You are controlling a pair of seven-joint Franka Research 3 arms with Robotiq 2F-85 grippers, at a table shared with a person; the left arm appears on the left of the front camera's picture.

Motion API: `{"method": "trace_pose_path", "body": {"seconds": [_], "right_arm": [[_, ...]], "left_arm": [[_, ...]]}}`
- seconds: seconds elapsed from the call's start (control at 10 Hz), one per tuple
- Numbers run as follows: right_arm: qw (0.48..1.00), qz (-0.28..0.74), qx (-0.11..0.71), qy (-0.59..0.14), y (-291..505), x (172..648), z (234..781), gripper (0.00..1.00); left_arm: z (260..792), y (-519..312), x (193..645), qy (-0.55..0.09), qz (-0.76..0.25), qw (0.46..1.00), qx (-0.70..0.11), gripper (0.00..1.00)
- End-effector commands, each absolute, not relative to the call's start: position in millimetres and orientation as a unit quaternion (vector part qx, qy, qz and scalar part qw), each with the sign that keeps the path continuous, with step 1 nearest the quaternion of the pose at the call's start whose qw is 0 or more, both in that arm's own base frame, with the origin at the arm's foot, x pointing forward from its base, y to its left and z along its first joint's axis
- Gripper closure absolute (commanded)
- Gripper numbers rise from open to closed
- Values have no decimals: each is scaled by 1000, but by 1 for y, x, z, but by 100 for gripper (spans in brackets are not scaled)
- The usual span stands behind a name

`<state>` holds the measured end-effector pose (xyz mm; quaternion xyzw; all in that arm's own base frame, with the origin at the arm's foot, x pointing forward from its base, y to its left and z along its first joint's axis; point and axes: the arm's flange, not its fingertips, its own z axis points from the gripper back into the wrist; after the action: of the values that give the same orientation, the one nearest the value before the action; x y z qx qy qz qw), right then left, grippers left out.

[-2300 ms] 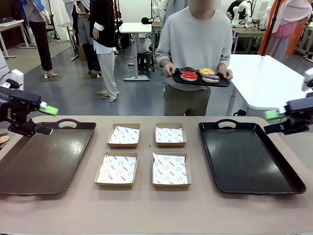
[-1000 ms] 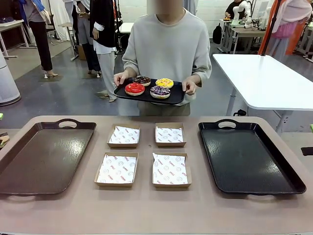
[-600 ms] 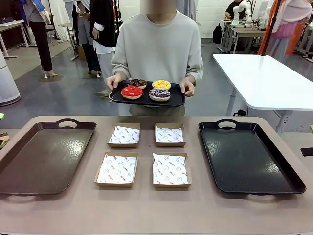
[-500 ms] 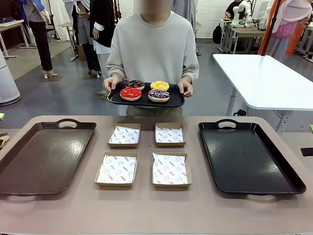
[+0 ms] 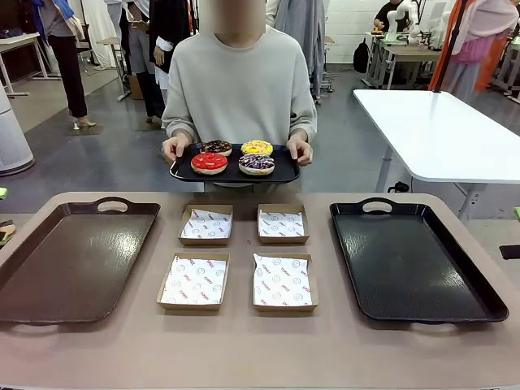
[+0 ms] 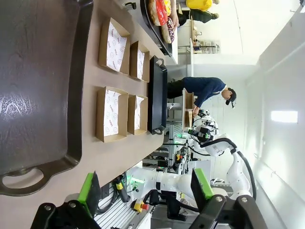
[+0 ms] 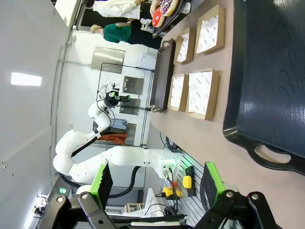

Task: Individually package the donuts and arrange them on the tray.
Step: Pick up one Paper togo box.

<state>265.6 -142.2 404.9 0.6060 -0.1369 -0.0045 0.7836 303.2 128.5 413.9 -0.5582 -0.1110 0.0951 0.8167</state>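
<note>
L gripper (image 6: 145, 191) is shown wide open, green pads well apart, nothing held. R gripper (image 7: 157, 183) is spread just as wide, also empty. Beyond the L fingers the brown tray (image 5: 57, 268) is laid on the table (image 5: 244, 349), long axis running near-to-far, handles at both ends. The black tray (image 5: 422, 268) is set the same way on the R. Btwn them four paper-lined boxes (image 5: 195, 281) are lined up 2x2, open tops up. Donuts (image 5: 209, 162) are carried clear of the table on a small black serving tray (image 5: 286, 173). It's gripped at both short ends by the person's hands (image 5: 174, 147) at the far side, long axis across the picture. Four rings are laid flat, holes up, 2x2: glossy red one (image 5: 209, 162) near L, purple one w/ white sprinkles (image 5: 257, 163) near R, choc-brown one w/ sprinkles (image 5: 216, 147) far L, yellow one (image 5: 257, 146) far R.
</note>
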Motion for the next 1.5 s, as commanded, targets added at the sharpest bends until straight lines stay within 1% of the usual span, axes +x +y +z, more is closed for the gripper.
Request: {"method": "trace_pose_path", "body": {"seconds": [0.0, 1.4], "right_arm": [[783, -1, 607, -138, -142, 266, 404, 0], [784, -5, 606, -137, -142, 266, 405, 0]], "left_arm": [[414, 129, 304, -114, 99, 813, -562, 0], [414, 129, 304, -114, 99, 813, -562, 0]]}}
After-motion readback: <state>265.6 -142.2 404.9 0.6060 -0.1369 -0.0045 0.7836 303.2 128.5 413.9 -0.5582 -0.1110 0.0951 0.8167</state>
